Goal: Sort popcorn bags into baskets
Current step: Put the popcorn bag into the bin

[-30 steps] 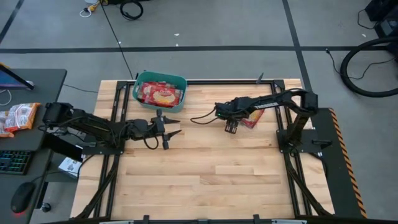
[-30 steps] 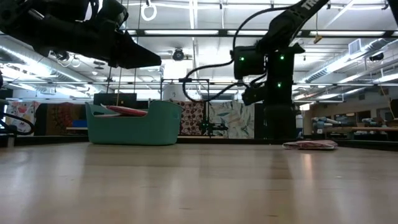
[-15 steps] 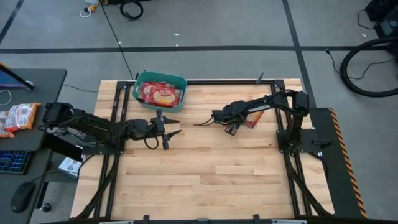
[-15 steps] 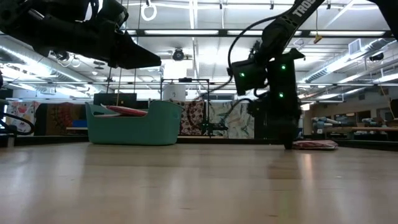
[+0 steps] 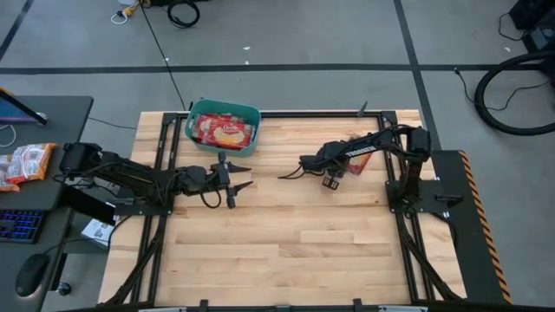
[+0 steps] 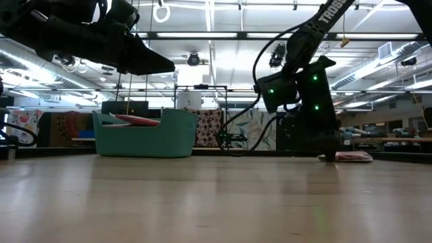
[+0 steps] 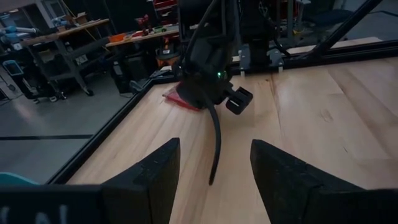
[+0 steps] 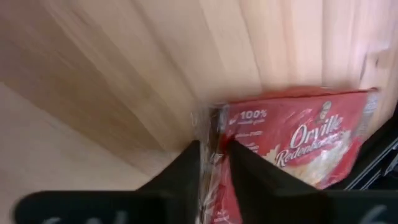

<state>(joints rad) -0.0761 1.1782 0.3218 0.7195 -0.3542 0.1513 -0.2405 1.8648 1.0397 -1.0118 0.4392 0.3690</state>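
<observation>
One red popcorn bag (image 5: 364, 159) with white lettering lies flat on the wood near the table's right side; the low view shows that bag (image 6: 356, 156) as a thin strip. My right gripper (image 5: 331, 180) is down at its left end, closing on it. The teal basket (image 5: 224, 127) stands at the far edge, left of centre, with several red-orange bags inside. My left gripper (image 5: 250, 177) hovers open above the table just in front of the basket, and it (image 7: 214, 162) faces the right arm. My right gripper (image 8: 214, 155) has the popcorn bag's clear sealed end (image 8: 210, 127) between its two fingers. The fingers come slanting down from above and from the table's left. The rest of the bag (image 8: 292, 146) lies flat on the wood.
Black frame rails (image 5: 390, 114) run along the table's far edge and sides. More packets (image 5: 26, 162) lie on a dark side desk off the left edge, beside a keyboard. Bare wood (image 5: 295, 251) fills the near half of the table.
My right gripper has come down to the tabletop and moved toward the table's right edge, onto the popcorn bag's left end. The bag has slid a little toward the right edge, staying flat. The left arm has kept still.
</observation>
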